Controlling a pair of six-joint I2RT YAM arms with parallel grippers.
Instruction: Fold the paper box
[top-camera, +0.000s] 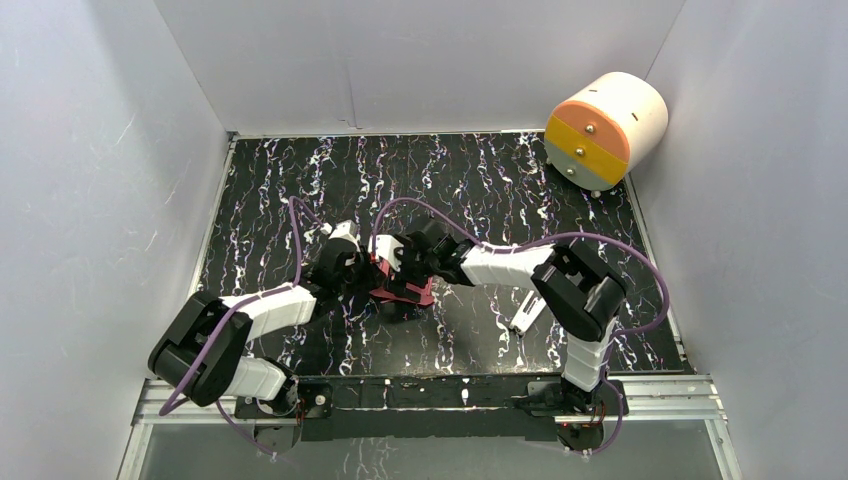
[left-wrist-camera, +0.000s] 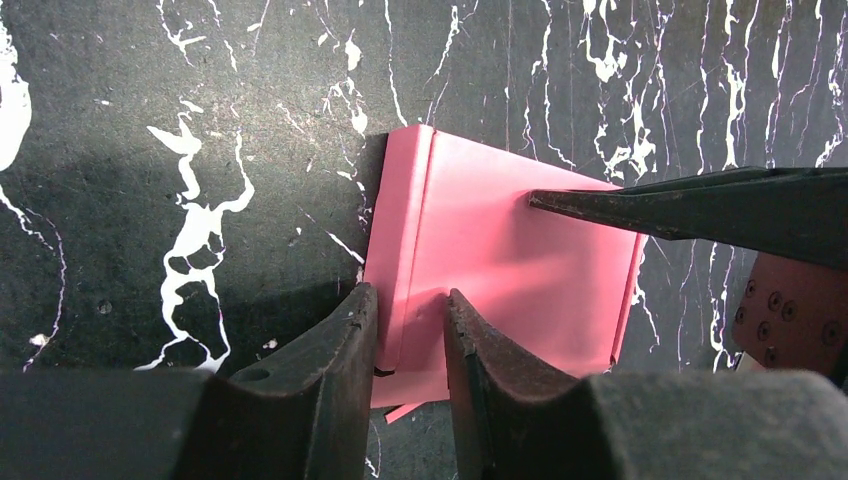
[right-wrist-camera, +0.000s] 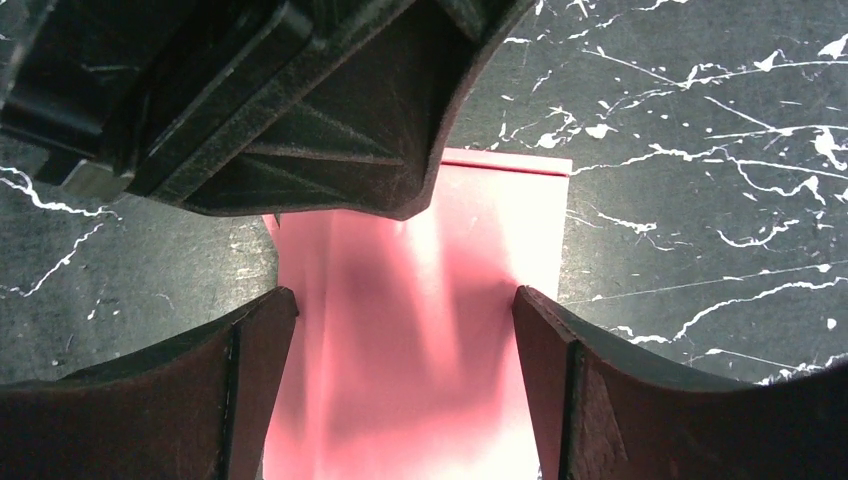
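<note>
Our left gripper (left-wrist-camera: 410, 300) sets narrow jaws astride a raised flap of the paper box (left-wrist-camera: 520, 260), smooth creased pink card lying on the veined black table (left-wrist-camera: 120, 90). We cannot tell whether they pinch. The right gripper (right-wrist-camera: 405, 300) straddles the box, jaws wide. Only the overhead view shows the white-and-orange cylinder (top-camera: 607, 128), far beyond the box.

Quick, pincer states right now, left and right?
Left pincer: narrowly open, fingers straddling a raised flap of the paper box, not clearly clamped.
Right pincer: wide open over the paper box, gripping nothing.
</note>
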